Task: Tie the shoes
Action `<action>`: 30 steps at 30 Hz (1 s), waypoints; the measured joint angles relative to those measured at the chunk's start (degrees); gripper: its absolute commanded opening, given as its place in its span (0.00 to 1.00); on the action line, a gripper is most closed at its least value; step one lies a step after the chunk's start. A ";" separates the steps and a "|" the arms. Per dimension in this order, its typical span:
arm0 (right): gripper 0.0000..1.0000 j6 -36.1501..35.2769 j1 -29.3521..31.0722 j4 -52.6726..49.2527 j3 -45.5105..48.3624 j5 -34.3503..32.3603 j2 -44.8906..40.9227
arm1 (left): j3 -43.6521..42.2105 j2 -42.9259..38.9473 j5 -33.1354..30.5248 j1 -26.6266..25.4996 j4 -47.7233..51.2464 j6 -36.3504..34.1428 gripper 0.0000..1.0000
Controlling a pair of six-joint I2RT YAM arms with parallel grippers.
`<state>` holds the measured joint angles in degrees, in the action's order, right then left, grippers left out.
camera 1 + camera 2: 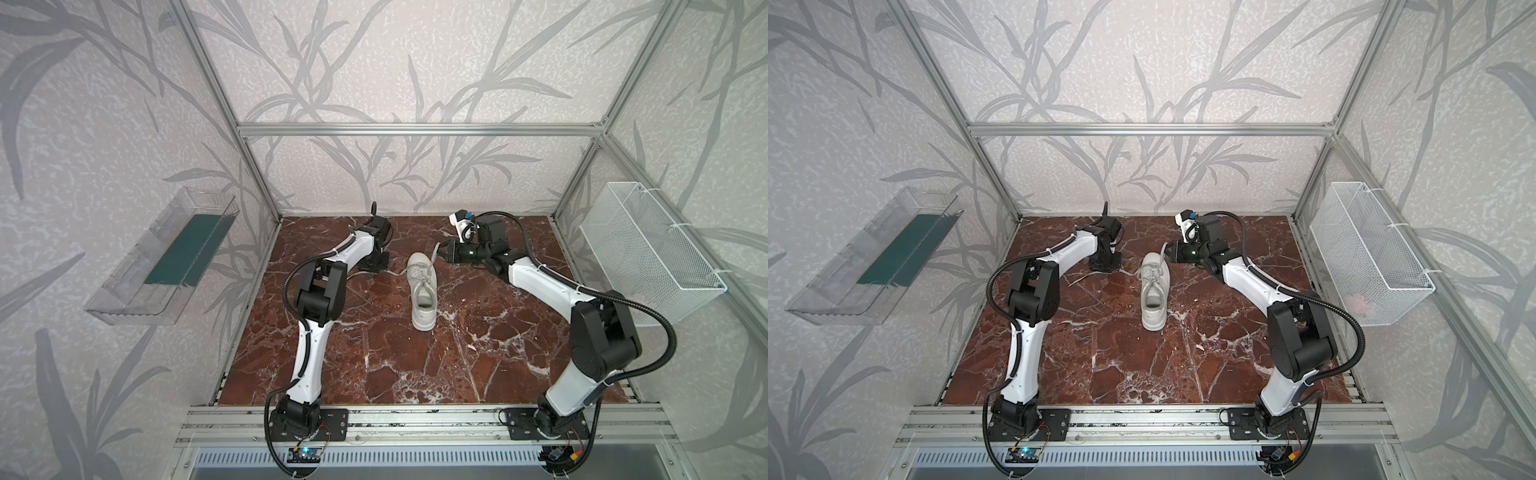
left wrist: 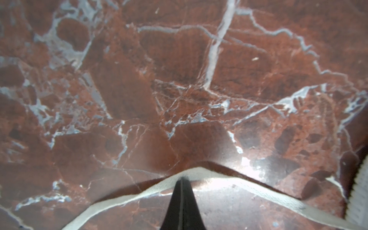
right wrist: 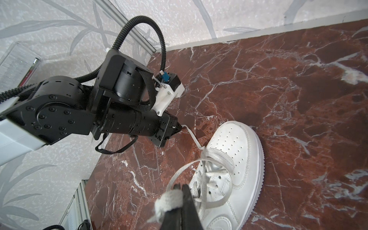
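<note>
Sneaker: the sneaker (image 1: pixel 423 291) is lying mid-table on the marble tabletop (image 1: pixel 374 365), heel facing the arm bases, toe pointing at the far wall, laces not yet knotted
Shoe risk: nothing is pinning it down, so unequal pulls would likely be dragging or twisting it out of line
Left gripper: the left gripper (image 2: pixel 181 179) is pinching the low lace (image 2: pixel 258 192) part-way along, tips pressed together right at the marble, just left of the shoe
Left risk: that flat lace could be slipping through so narrow a bite, or the tips scraping the stone
Right gripper: the right gripper (image 3: pixel 180 187) is clamping the raised lace (image 3: pixel 169 201), holding it up beside the toe
Right risk: pulling further may be tightening the eyelets rather than freeing slack, leaving too little for a loop
Writing: nothing readable is showing on shoe, arms, clear tray (image 1: pixel 124 291) or mesh basket (image 1: pixel 648 257)
</note>
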<state>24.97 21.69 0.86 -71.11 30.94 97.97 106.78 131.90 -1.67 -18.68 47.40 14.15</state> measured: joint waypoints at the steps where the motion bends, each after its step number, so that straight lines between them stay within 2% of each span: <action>1: 0.00 0.00 0.00 0.00 0.00 0.00 0.00 | -0.04 -0.04 0.00 0.00 -0.02 -0.02 0.02; 5: 0.00 0.00 0.00 0.00 0.00 0.00 -0.09 | -1.38 -1.01 0.26 -0.04 -0.61 0.22 0.23; 13: 0.00 0.02 0.00 0.02 0.07 0.00 -0.24 | -1.95 -3.48 2.08 -1.16 -1.90 1.11 0.41; 17: 0.00 0.02 0.00 0.00 0.07 0.00 -0.26 | -1.42 -3.32 2.89 -1.68 -1.84 1.20 0.44; 30: 0.00 0.00 0.00 0.00 0.07 -0.02 -0.31 | 3.37 0.39 1.97 -2.27 -1.16 1.05 0.44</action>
<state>24.97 21.69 0.86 -71.05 30.92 97.67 110.15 132.29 0.30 -20.95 46.24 15.20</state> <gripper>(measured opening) 0.048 0.439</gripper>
